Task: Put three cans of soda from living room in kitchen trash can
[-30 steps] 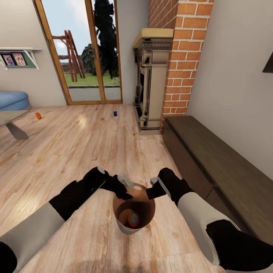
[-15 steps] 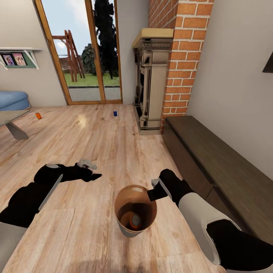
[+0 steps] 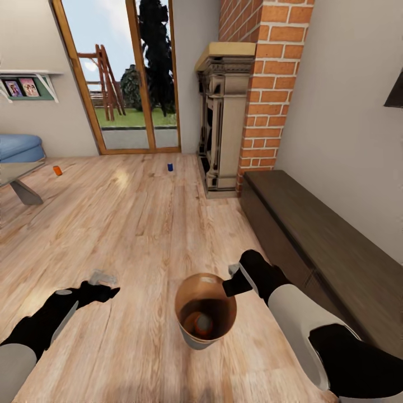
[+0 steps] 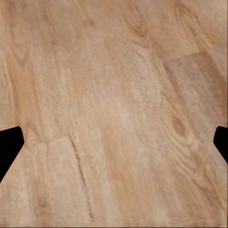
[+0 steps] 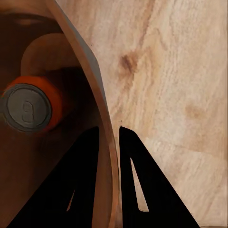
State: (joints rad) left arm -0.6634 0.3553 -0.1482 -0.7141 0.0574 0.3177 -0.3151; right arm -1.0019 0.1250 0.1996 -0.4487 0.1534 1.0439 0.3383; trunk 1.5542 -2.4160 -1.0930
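Wood floor point(image 3: 140, 224) carries the tash can point(image 3: 184, 330), an orange soda can point(image 3: 202, 323) inside; two cans, orange point(image 3: 57, 170) and blue point(image 3: 169, 167), lie far off. Left gripper point(image 4: 114, 147) hangs spread, empty. Right gripper point(image 5: 108, 137) pinches the bucket's rim point(image 5: 102, 114).

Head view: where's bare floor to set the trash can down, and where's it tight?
Open wood floor runs from the trash can ahead to the glass doors, bar an orange soda can and a blue one far off. Also free between the left gripper and the can. Tight on the right: bench, fireplace.
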